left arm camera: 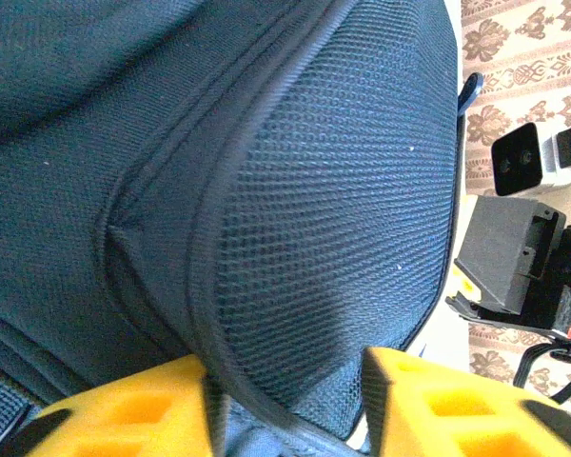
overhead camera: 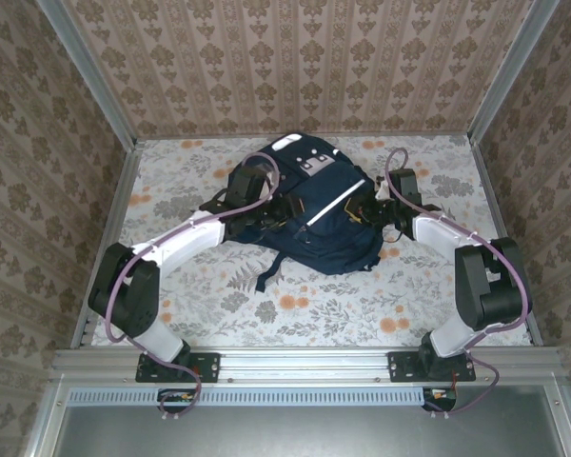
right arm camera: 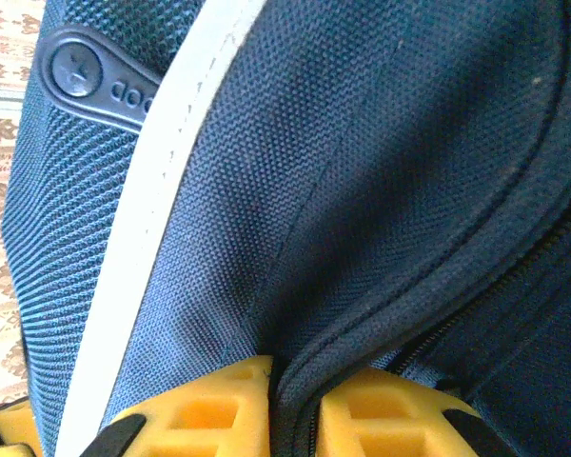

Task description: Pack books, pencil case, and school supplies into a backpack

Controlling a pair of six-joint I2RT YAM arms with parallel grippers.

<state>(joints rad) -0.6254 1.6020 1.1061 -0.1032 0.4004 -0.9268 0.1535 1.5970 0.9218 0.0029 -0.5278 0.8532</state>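
The navy backpack (overhead camera: 324, 214) with its white diagonal stripe (overhead camera: 335, 205) lies in the middle of the table. My left gripper (overhead camera: 284, 211) is at its left side. In the left wrist view its yellow fingers (left arm camera: 133, 409) stand fairly wide apart, pressed on a bulge of the backpack's mesh fabric (left arm camera: 314, 190) beside a piped seam. My right gripper (overhead camera: 366, 209) is at the backpack's right side. In the right wrist view this gripper (right arm camera: 295, 367) is shut on a piped zipper edge of the backpack (right arm camera: 362, 171), near the white stripe (right arm camera: 171, 162). The books, pencil case and school supplies are hidden.
A dark strap (overhead camera: 269, 271) trails from the backpack toward the near edge. The floral tablecloth (overhead camera: 362, 305) is bounded by wallpapered walls on three sides and a metal rail (overhead camera: 305, 360) in front. The right arm's black wrist housing (left arm camera: 514, 257) sits close beyond the backpack.
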